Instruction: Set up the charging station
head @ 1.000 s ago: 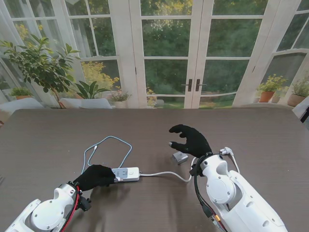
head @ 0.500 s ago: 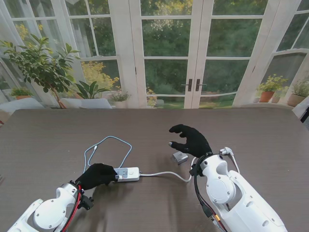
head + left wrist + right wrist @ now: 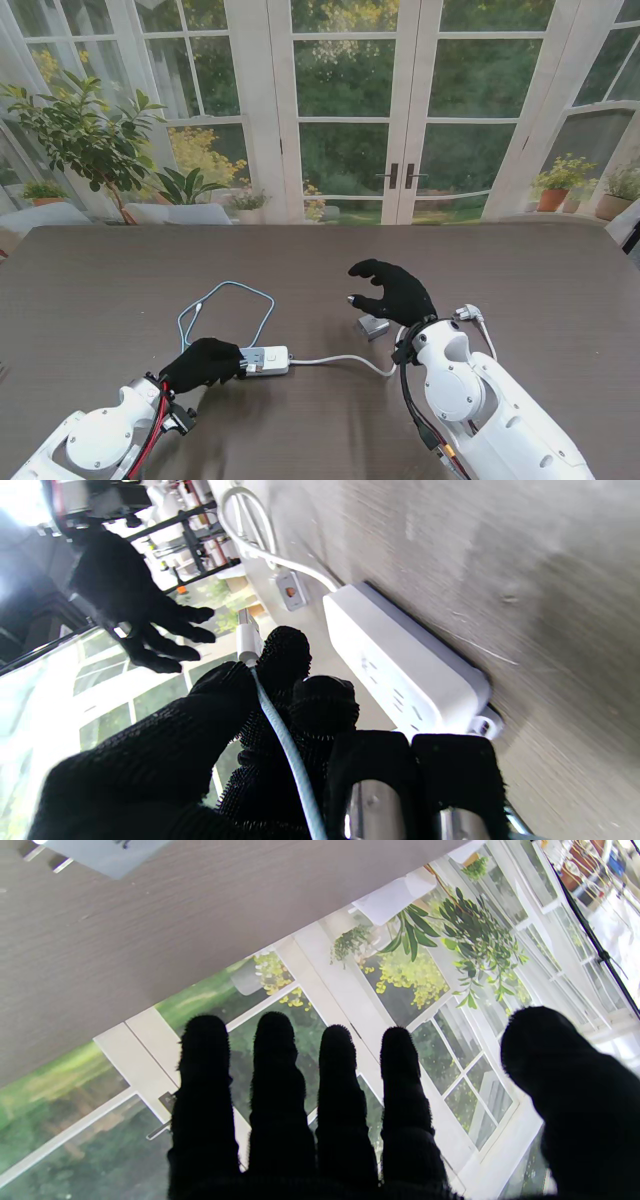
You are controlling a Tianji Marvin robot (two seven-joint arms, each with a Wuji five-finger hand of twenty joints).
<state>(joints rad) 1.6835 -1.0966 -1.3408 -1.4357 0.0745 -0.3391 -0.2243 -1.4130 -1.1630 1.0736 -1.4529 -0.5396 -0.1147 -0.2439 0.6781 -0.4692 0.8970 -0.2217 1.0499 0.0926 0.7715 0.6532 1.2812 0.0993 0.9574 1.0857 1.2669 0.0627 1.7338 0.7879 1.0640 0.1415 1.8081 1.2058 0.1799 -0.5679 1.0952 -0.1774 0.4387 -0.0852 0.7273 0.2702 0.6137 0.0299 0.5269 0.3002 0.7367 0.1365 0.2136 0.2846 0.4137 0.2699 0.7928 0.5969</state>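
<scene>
Left robot hand (image 3: 205, 364) pinches the light-blue braided charging cable (image 3: 287, 752) beside the white power strip (image 3: 262, 359).
My right robot hand (image 3: 393, 291) hovers unclenched, fingers spread, over the dark table (image 3: 520, 280), near a small grey adapter (image 3: 373, 325).

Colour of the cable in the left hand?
Light blue cable, braided-looking; left wrist view shows it best.

Past the far edge of the dark wood-grain table (image 3: 120, 270) there's white-framed glass french doors (image 3: 345, 120). A leafy green potted tree (image 3: 85, 130) sits off its far left corner, and terracotta-potted plants (image 3: 555, 185) off the far right.
</scene>
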